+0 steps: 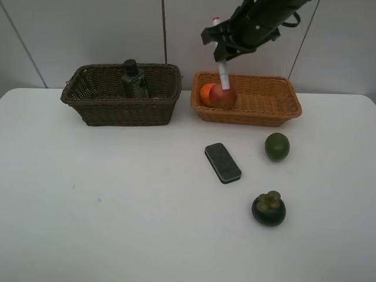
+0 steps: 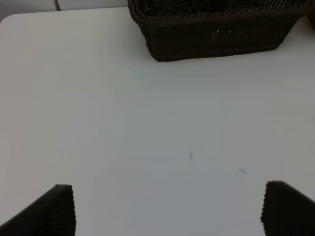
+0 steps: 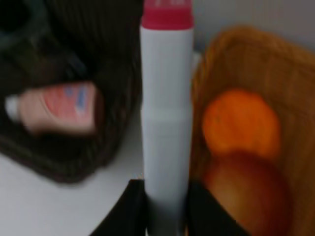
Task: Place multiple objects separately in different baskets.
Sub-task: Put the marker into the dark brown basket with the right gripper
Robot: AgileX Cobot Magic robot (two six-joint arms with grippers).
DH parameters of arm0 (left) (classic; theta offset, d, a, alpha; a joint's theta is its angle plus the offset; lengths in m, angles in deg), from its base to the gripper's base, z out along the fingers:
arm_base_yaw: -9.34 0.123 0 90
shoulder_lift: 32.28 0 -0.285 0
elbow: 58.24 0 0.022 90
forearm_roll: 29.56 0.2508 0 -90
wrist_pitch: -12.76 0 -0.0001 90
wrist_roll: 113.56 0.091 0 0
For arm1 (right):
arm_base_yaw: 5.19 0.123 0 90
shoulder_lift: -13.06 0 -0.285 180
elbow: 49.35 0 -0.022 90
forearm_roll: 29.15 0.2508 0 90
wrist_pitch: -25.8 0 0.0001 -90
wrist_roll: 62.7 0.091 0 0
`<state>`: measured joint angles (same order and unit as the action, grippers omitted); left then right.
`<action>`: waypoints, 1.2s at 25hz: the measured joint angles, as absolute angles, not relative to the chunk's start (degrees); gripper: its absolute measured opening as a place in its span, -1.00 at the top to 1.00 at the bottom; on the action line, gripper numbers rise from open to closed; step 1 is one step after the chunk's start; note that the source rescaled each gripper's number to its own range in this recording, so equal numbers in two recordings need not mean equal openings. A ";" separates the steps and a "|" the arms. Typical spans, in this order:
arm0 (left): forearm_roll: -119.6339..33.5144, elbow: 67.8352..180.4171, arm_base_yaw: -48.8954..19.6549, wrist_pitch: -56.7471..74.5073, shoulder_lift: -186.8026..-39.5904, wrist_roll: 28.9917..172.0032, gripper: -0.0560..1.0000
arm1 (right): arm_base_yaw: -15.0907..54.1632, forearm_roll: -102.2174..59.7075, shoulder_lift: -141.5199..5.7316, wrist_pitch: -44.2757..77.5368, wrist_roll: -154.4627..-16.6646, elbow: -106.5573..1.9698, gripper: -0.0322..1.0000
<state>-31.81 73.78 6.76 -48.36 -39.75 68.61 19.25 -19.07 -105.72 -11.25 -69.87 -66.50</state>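
While my right claw [image 1: 222,59] is clamped on the white marker [image 1: 224,76], the pen hangs nearly upright over the left end of the orange-tan basket [image 1: 276,108]. Seen from my right wrist, the marker [image 3: 166,123] is a smooth white barrel with a red cap at its far end, pinched between both fingers low on the barrel. Beneath it in that basket lie the orange [image 1: 205,94] and the red-yellow pomegranate [image 1: 223,97], touching each other. The dark brown basket [image 1: 117,108] stands just beside, a narrow gap between the two rims; it holds the dark green pump bottle [image 1: 134,79], upright, and the pink bottle [image 3: 59,108], lying on its side.

My left claw [image 2: 170,211] is spread wide with nothing between its fingers, over bare tabletop [image 2: 147,123] in front of the dark basket.

Most of the orange-tan basket to the right of the fruit is free. On the tabletop in front lie the grey-black eraser block [image 1: 222,163], the green lime [image 1: 277,146] and the dark mangosteen [image 1: 268,208], well apart from one another; the left half is open.

White and matt, the surface bears a few faint specks. Behind it rises a pale grey panelled wall [image 1: 88,35].
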 joint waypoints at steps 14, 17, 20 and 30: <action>-31.81 73.78 6.76 -48.36 -39.75 68.61 -0.80 | 25.63 -1.98 -125.92 17.28 -69.97 -80.09 0.94; -31.81 73.78 6.76 -48.36 -39.75 68.61 -0.80 | 27.38 -1.98 -127.54 19.34 -70.04 -80.15 0.94; -31.81 73.78 6.76 -48.36 -39.75 68.61 -0.80 | 27.88 -1.98 -129.32 20.11 -70.04 -80.26 0.84; -31.81 73.78 6.76 -48.36 -39.75 68.61 -0.80 | 27.88 -4.89 -130.30 18.11 -70.10 -80.15 -0.94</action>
